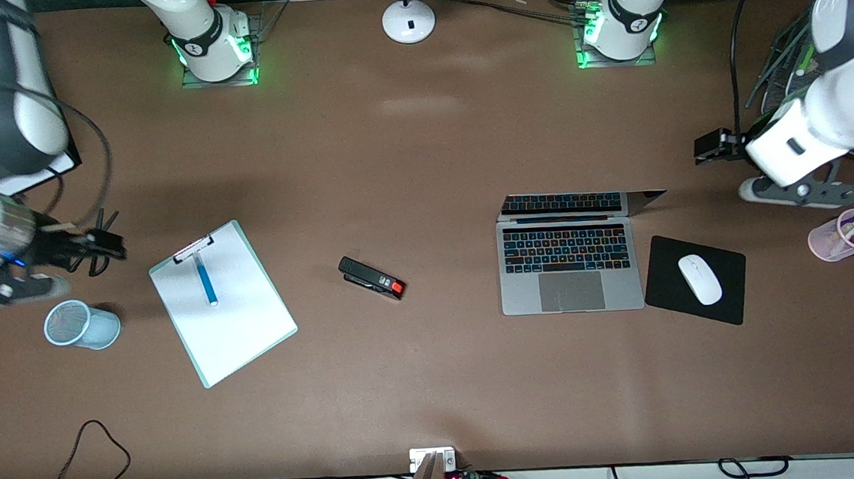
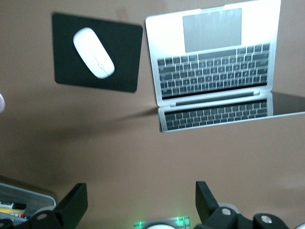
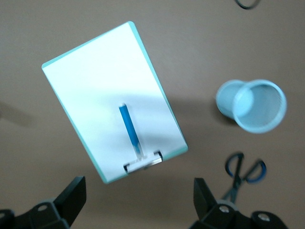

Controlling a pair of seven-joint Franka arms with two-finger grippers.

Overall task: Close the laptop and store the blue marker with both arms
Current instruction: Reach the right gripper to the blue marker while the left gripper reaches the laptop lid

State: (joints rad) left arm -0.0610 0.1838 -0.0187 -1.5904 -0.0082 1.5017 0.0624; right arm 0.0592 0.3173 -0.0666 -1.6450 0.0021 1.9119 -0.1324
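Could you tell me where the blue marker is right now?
The blue marker lies on the clipboard, toward the right arm's end of the table, beside the blue mesh cup.

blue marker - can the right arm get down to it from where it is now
Probably yes: the blue marker lies bare on the clipboard with nothing over it, and the right gripper, fingers open, hangs just beside the clipboard.
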